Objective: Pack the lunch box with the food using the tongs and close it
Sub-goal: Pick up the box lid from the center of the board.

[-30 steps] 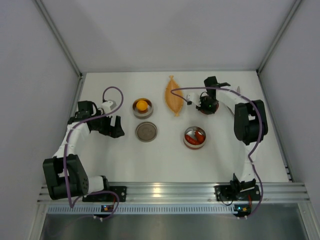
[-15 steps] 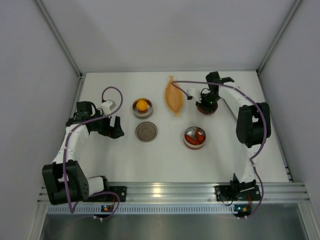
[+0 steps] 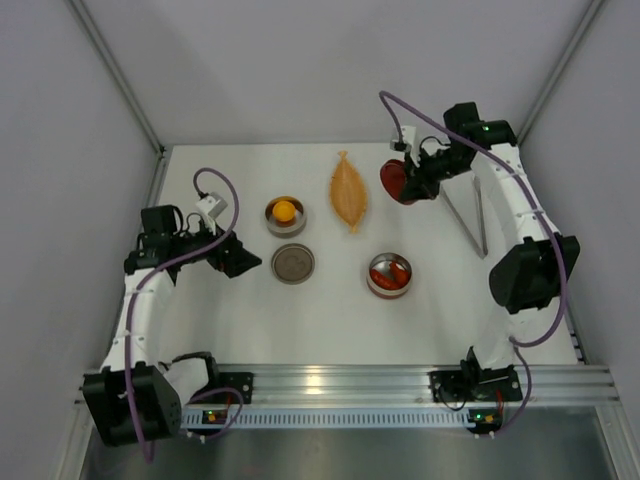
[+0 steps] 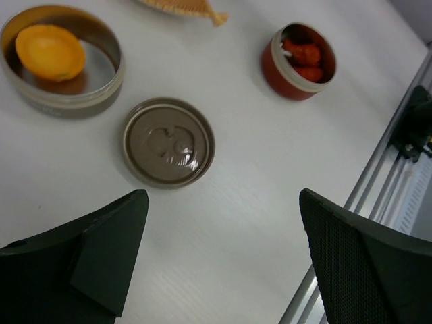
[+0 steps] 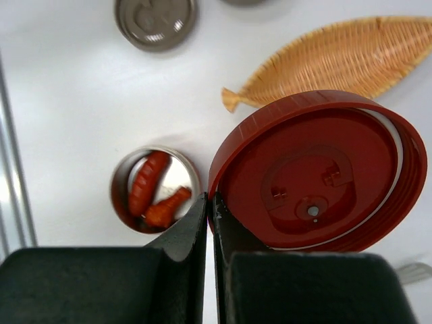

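Right gripper (image 5: 210, 206): we see it clamping red lid (image 5: 317, 172) beside wicker dish (image 5: 337, 54)
Left gripper (image 4: 221, 202): released, left of dish

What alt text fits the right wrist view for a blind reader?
The right gripper pinches the rim of a red lid above the table. Below lie a tin of red food, a wicker dish and a steel lid.
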